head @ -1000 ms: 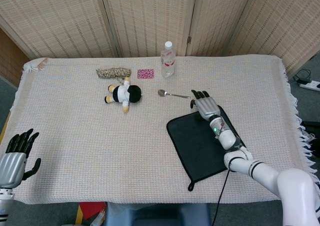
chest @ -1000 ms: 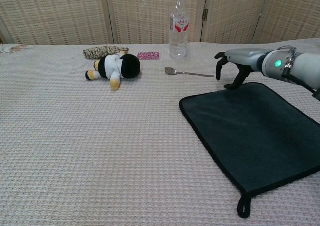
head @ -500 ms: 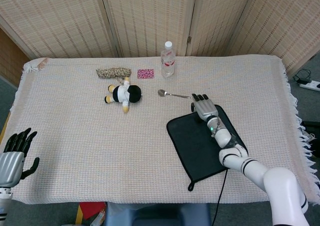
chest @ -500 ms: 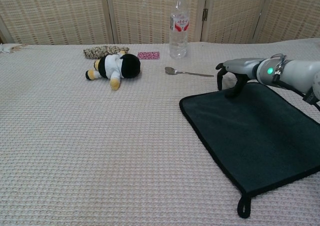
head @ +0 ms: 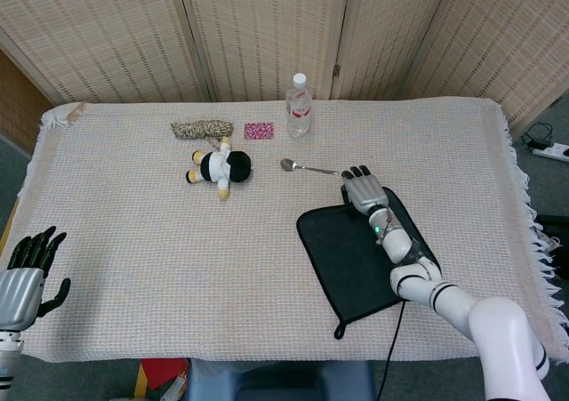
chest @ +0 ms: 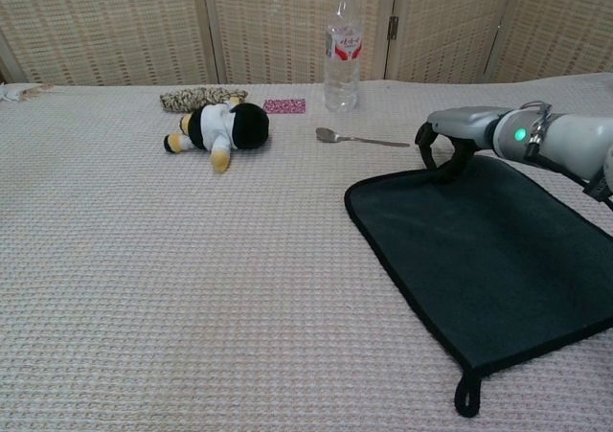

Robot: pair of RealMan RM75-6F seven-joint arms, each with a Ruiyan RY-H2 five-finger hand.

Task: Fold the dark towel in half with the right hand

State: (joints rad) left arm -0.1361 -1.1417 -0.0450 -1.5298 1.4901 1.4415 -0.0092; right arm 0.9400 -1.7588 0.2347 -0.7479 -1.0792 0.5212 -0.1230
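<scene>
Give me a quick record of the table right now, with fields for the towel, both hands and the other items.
towel: dark towel with black edging and a hanging loop, lying flat and unfolded on the woven tablecloth
right hand: right hand at the towel's far corner, fingers curled down on its edge; a firm grip cannot be confirmed
left hand: left hand at the near left table edge, fingers apart, holding nothing
bottle: clear plastic water bottle upright at the back
spoon: metal spoon just beyond the towel
toy: black and white plush toy lying down
</scene>
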